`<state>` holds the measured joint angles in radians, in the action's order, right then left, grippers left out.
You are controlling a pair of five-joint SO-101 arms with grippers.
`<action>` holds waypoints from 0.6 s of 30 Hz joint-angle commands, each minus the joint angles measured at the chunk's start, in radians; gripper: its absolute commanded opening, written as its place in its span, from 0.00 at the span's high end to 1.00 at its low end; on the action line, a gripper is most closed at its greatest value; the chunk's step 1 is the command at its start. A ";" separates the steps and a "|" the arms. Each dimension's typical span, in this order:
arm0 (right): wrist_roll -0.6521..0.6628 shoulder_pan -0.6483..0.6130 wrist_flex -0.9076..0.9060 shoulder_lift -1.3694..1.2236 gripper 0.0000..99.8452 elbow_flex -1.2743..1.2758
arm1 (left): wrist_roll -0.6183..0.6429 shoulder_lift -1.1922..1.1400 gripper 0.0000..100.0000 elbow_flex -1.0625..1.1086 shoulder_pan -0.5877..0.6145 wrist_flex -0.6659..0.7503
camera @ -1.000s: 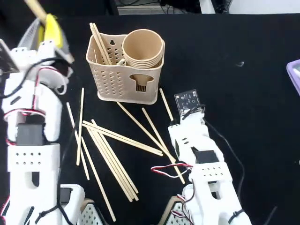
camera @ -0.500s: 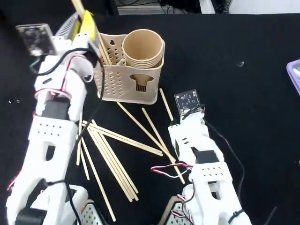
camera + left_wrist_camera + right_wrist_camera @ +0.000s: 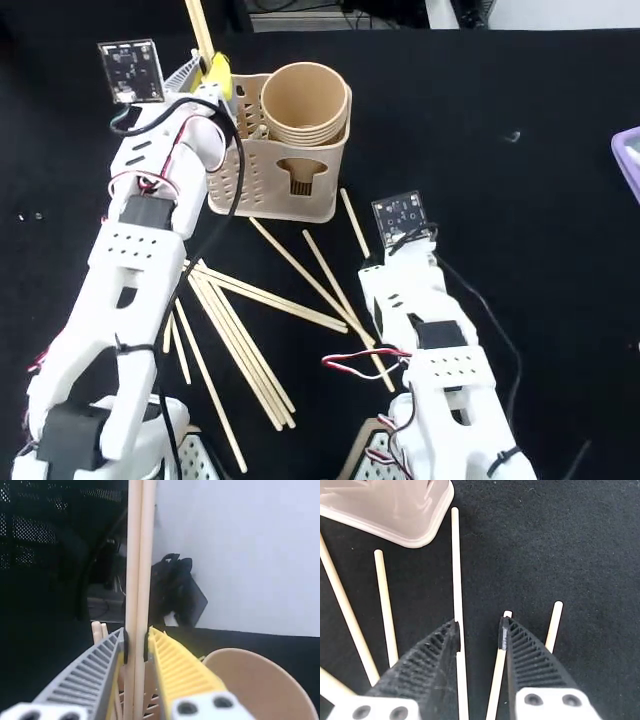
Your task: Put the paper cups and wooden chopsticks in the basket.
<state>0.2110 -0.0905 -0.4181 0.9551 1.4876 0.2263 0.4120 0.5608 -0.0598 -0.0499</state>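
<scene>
Wrist views show left gripper (image 3: 136,630) clamped on two upright chopsticks (image 3: 138,555) beside paper cups (image 3: 260,680), right gripper (image 3: 480,625) open, empty, over loose chopsticks (image 3: 455,565).

High camera looks down over the table (image 3: 520,250), taking in both arms and the basket (image 3: 270,170). Left wrist camera sits close behind the left gripper (image 3: 136,647), facing near level past held chopsticks (image 3: 137,555) toward the room, sharing the cups (image 3: 260,680) with high. Right wrist camera faces down, close, over the right gripper (image 3: 479,630), sharing the basket corner and loose chopsticks (image 3: 455,565).
</scene>
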 commanded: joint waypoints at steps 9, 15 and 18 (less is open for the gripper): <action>0.008 -0.017 -0.002 0.025 0.86 -0.036 | 0.000 0.011 0.90 -0.076 0.001 -0.150; 0.008 -0.017 -0.002 0.025 0.86 -0.036 | 0.000 0.060 0.90 -0.077 0.001 -0.153; 0.006 -0.008 -0.003 0.025 0.86 -0.041 | -0.005 0.118 0.90 -0.076 0.001 -0.161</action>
<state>0.2110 -0.0905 -0.4181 0.9551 1.4876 0.2263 0.4335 0.5608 -0.0598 -0.1956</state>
